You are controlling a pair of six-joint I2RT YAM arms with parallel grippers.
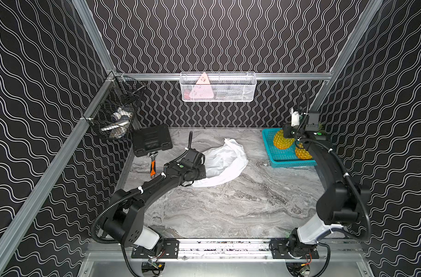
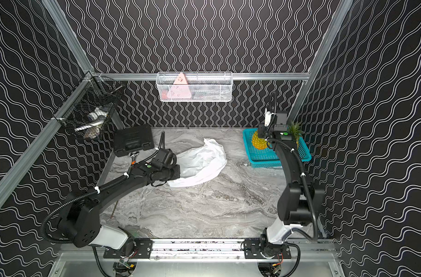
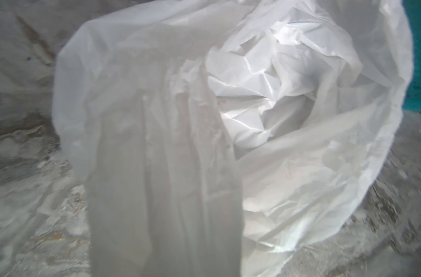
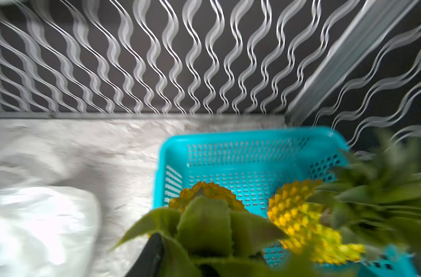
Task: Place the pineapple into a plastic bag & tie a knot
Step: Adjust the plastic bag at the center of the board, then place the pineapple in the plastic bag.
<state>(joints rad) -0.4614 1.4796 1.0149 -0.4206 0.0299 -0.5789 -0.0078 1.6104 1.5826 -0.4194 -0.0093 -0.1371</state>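
The white plastic bag (image 1: 222, 163) lies crumpled mid-table, its mouth open toward my left gripper (image 1: 202, 171). That gripper is shut on one flat handle strip (image 3: 166, 191), which hides the jaws in the left wrist view. No knot is in view. A yellow pineapple (image 1: 283, 140) sits at the teal basket (image 1: 276, 163) in the back right corner. My right gripper (image 4: 204, 259) is shut on its green leaf crown (image 4: 204, 223); one black finger (image 4: 151, 254) shows beside the leaves. A second pineapple (image 1: 303, 153) lies in the basket, partly behind my right arm.
A black tool case (image 1: 151, 140) and an orange-handled wrench (image 1: 153, 165) lie at the back left. A black wire basket (image 1: 115, 112) hangs on the left rail and a white mesh basket (image 1: 217, 87) on the back rail. Walls close in on three sides.
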